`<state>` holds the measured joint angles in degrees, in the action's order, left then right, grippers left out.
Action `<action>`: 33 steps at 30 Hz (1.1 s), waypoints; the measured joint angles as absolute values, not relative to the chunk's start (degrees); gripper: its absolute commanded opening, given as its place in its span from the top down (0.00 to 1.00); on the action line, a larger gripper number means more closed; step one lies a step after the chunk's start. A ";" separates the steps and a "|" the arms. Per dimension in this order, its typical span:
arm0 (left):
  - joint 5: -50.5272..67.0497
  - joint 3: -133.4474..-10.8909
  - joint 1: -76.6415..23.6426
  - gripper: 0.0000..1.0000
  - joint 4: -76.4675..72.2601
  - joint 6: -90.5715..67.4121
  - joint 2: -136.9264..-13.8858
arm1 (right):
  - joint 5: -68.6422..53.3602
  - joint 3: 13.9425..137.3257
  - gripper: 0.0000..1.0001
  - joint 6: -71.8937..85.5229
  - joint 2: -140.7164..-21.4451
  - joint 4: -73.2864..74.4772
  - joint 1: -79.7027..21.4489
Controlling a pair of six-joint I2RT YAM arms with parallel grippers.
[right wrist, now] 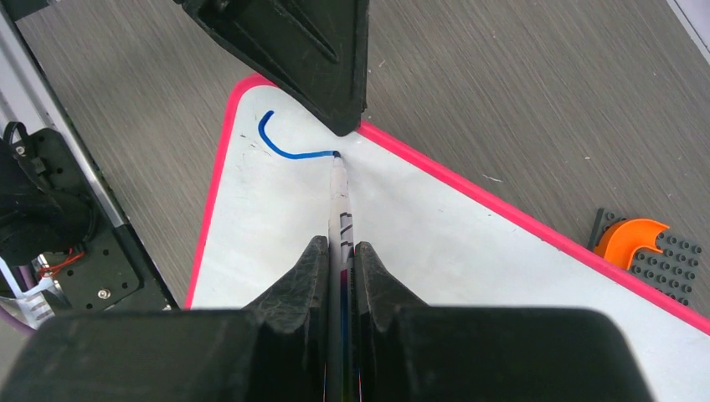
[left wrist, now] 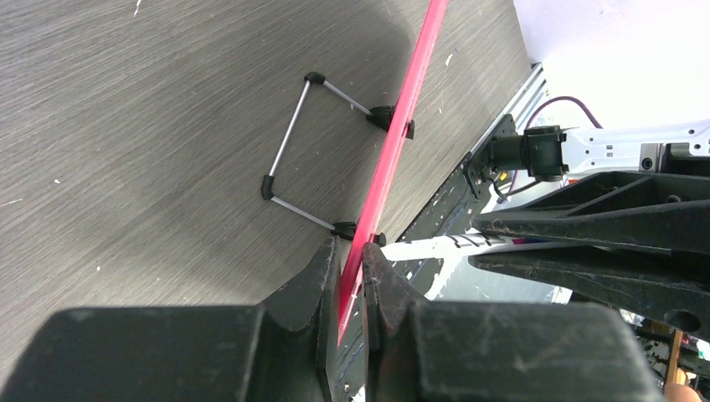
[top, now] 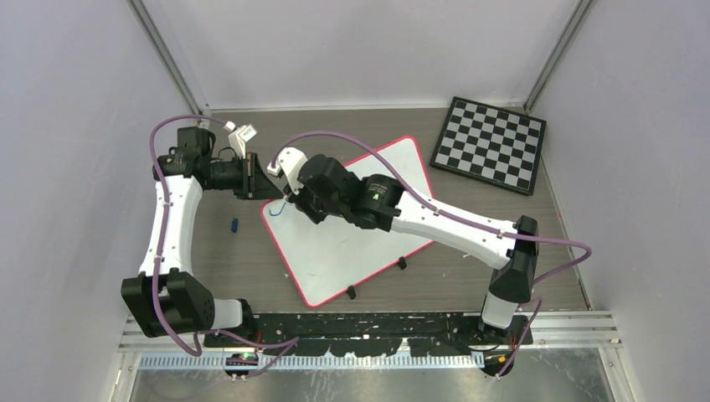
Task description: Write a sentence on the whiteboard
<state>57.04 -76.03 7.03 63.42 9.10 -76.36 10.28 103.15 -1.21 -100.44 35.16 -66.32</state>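
The whiteboard, white with a red-pink rim, lies slanted across the middle of the table. My left gripper is shut on its far left rim; in the left wrist view the red rim runs between the closed fingers of that gripper. My right gripper is shut on a marker, whose tip touches the board near that corner. Of the sentence, only one short curved blue stroke shows, also seen in the top view. In the top view the right gripper hovers over the board's left corner.
A checkered chessboard lies at the back right. A small blue cap lies left of the whiteboard. A wire stand is clipped under the board's rim. An orange piece sits on a dark studded plate beside the board.
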 measured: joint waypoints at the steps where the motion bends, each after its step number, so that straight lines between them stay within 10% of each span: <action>1: 57.04 -76.03 7.03 1.00 63.40 9.10 -76.36 | 10.31 103.15 1.00 -1.21 -100.38 35.16 -66.24; 33: 57.56 -75.99 7.03 1.00 63.66 8.95 -76.01 | 8.64 108.36 1.00 -2.81 -104.29 38.81 -69.65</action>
<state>57.56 -75.99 7.03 63.66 8.95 -76.01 8.64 108.36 -2.81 -104.29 38.81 -69.65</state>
